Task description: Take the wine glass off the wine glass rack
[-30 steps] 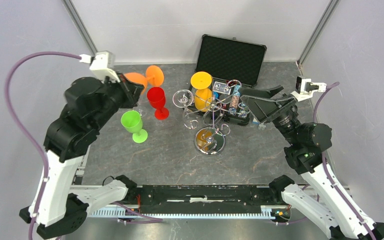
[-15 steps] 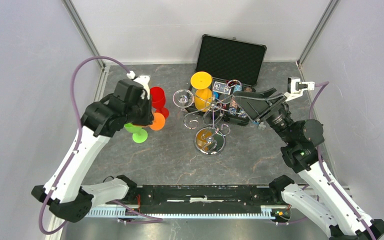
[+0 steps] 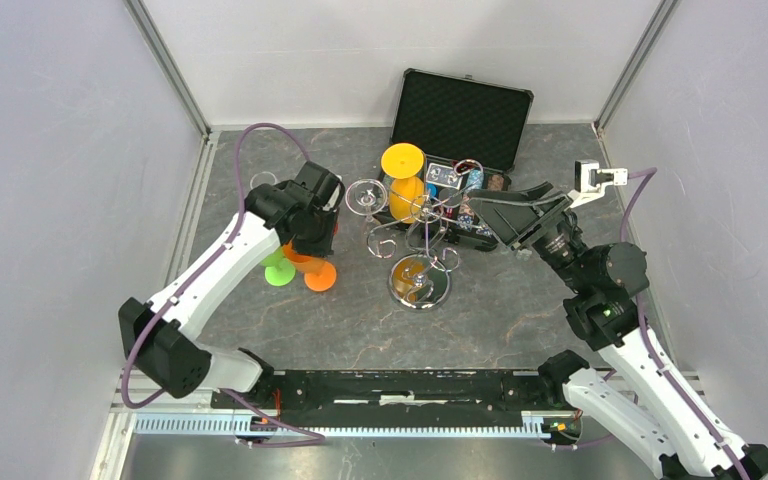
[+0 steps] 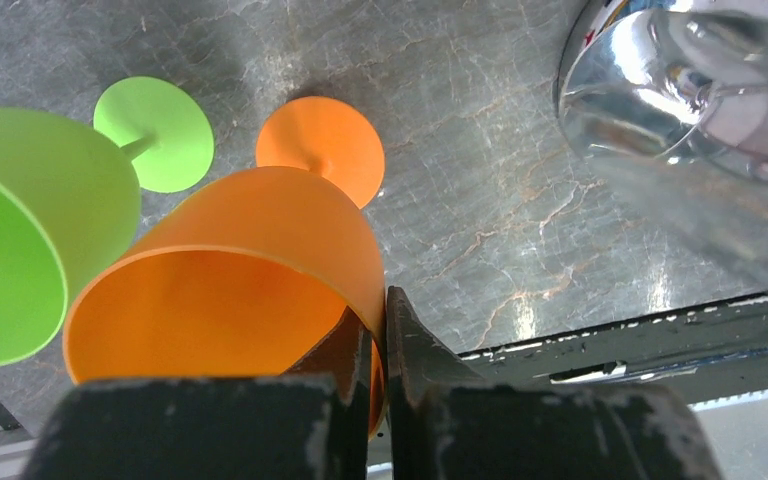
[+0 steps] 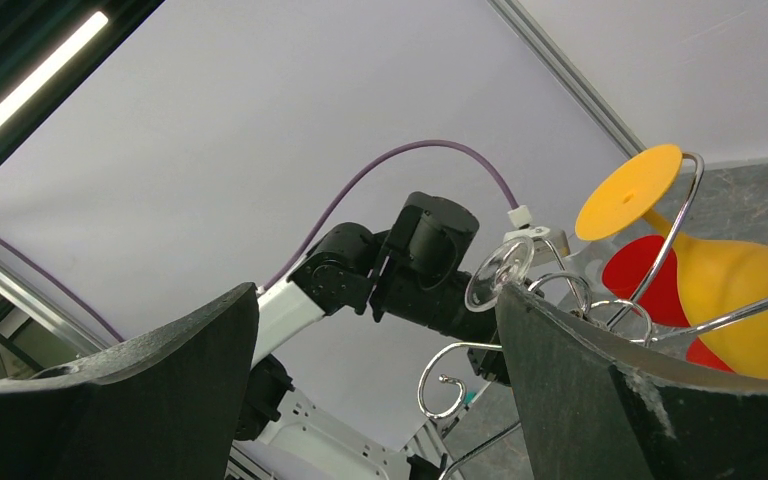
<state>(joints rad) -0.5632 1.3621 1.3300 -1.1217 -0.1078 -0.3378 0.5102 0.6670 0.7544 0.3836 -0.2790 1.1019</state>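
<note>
One yellow wine glass (image 3: pixel 405 195) on rack (image 3: pixel 419 285)

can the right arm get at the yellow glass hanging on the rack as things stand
Probably yes. The right gripper, fingers open, faces the yellow wine glass, with wire loops of the wine glass rack and a clear wine glass around it. The left gripper is well aside, shut on the orange wine glass.

Left claw (image 4: pixel 378 318) clamped, right claw (image 5: pixel 377 295) agape.

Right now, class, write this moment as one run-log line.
left gripper: shut on orange glass rim, beside green glass | right gripper: open, facing rack | yellow glass: hanging on rack
</note>
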